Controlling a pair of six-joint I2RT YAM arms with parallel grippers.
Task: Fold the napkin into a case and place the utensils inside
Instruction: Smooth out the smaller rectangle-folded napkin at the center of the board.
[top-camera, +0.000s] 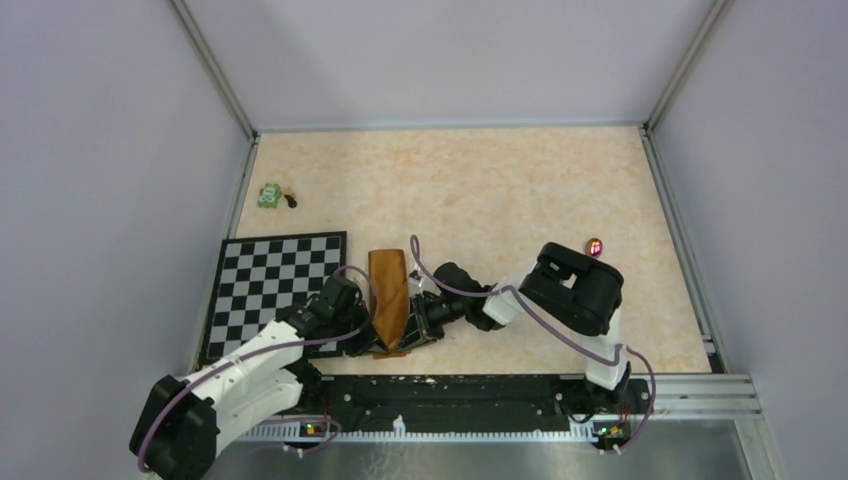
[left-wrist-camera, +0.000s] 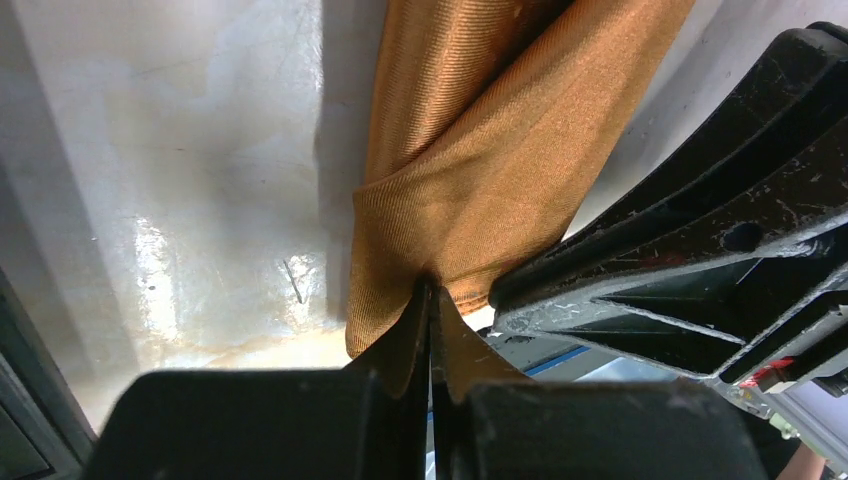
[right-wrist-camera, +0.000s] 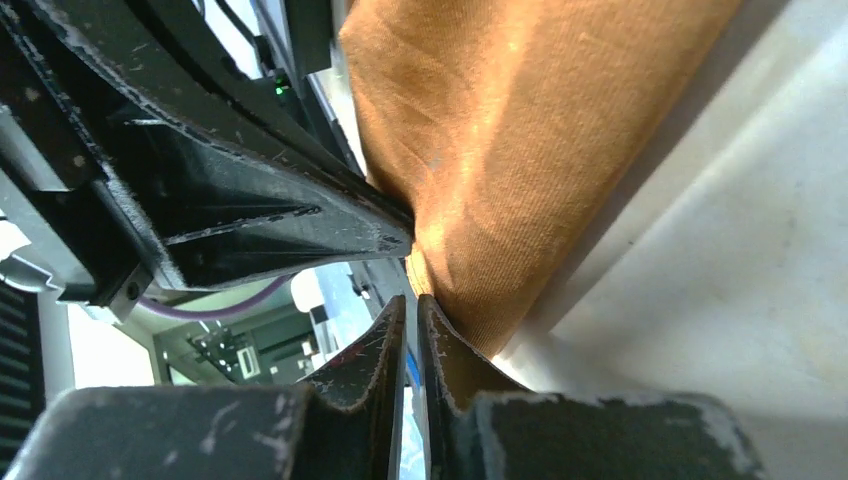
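The rust-orange napkin (top-camera: 388, 298) lies folded into a narrow strip on the table, just right of the checkered mat. Both grippers sit at its near end. My left gripper (top-camera: 368, 334) is shut, its tips (left-wrist-camera: 432, 292) pinching the near hem of the napkin (left-wrist-camera: 480, 150). My right gripper (top-camera: 414, 326) is shut with a hairline gap, its tips (right-wrist-camera: 410, 300) at the napkin's near corner (right-wrist-camera: 520, 150), gripping its edge. Each wrist view shows the other gripper's fingers (left-wrist-camera: 700, 230) (right-wrist-camera: 250, 210) touching the cloth. No utensils are in view.
The black-and-white checkered mat (top-camera: 275, 290) lies at the left. A small green toy (top-camera: 268, 195) with a dark bit beside it sits at the back left. A small red shiny object (top-camera: 595, 246) lies at the right. Grey walls enclose the table, and a metal rail (top-camera: 480, 395) runs along the near edge.
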